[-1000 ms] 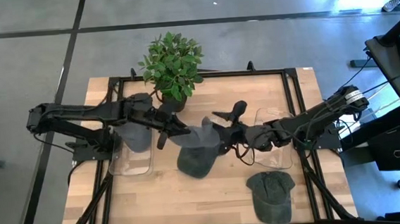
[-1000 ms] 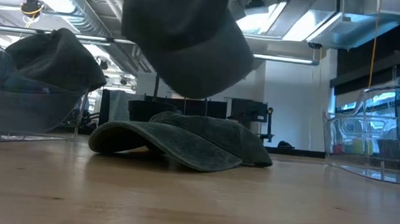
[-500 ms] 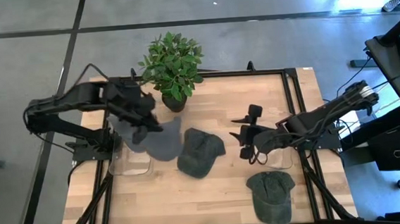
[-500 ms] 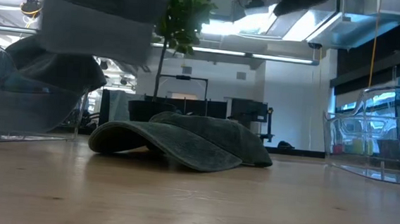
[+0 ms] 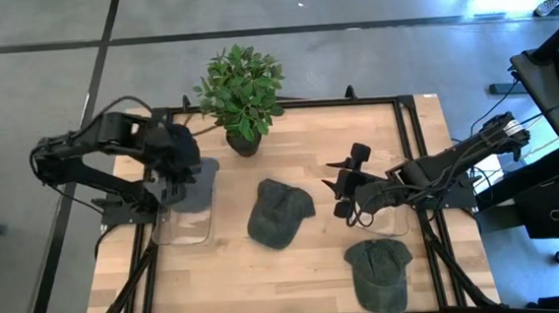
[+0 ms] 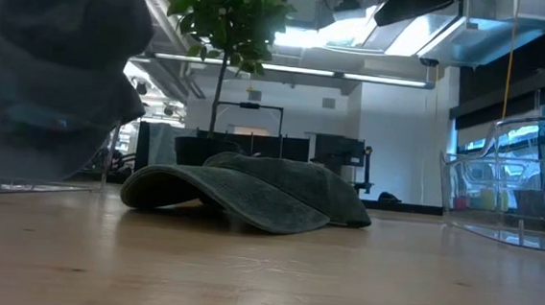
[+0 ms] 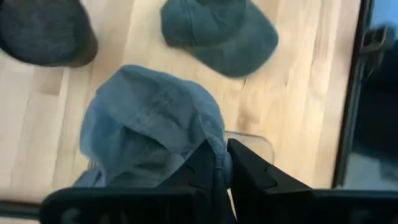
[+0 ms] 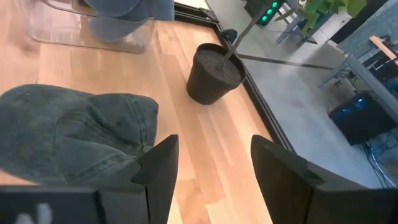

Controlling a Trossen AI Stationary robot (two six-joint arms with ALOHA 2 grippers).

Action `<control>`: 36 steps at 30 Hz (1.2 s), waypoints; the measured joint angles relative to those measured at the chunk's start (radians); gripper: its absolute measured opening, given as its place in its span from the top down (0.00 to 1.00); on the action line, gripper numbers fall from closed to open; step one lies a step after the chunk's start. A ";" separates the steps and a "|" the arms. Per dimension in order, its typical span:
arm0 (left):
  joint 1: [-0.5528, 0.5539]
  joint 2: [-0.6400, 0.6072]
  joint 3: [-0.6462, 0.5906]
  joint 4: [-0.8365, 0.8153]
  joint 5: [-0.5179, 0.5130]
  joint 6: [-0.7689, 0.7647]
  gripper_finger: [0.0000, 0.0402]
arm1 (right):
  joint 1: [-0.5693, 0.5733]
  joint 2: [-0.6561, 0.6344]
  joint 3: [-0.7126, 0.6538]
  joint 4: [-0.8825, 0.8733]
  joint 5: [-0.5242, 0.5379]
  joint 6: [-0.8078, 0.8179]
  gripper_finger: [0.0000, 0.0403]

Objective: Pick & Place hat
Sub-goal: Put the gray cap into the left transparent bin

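Observation:
My left gripper is shut on a blue-grey hat, which hangs over the clear bin at the table's left. In the low view the held hat shows above another hat that lies in that bin. A green hat rests crown up on the middle of the table. Another green hat lies near the right near corner. My right gripper is open, hovering right of the middle hat and touching nothing. My left gripper pinches the blue-grey hat between its two fingers at a bunched edge of the cloth. The fingers come from above, pointing down. The hat hangs slack below them, lifted clear of the table over the left bin; whether it touches the hat in the bin, I cannot tell.
A potted plant stands at the far edge, its dark pot beyond the middle hat. A second clear bin sits at the right, under my right arm. Bare wood lies along the near edge between the hats.
My left gripper has carried the blue-grey hat from above the table's middle toward the left edge, ending over the left bin. My right gripper has drawn back from that hat toward the right edge and now stays still.

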 joint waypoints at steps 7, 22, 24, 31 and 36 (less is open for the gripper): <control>-0.011 -0.001 -0.164 0.021 -0.077 0.072 0.93 | 0.000 0.001 -0.001 0.000 0.000 0.004 0.50; -0.009 -0.002 -0.361 0.045 -0.356 0.065 0.84 | 0.000 0.001 -0.001 0.005 0.000 -0.013 0.50; -0.010 -0.002 -0.361 0.046 -0.406 0.103 0.84 | 0.000 0.001 -0.001 0.013 0.000 -0.027 0.50; -0.009 -0.002 -0.362 0.045 -0.528 0.067 0.81 | 0.000 0.001 -0.001 0.017 -0.021 -0.027 0.50; -0.009 -0.002 -0.362 0.041 -0.533 0.026 0.70 | 0.000 0.002 -0.001 0.017 -0.045 -0.027 0.50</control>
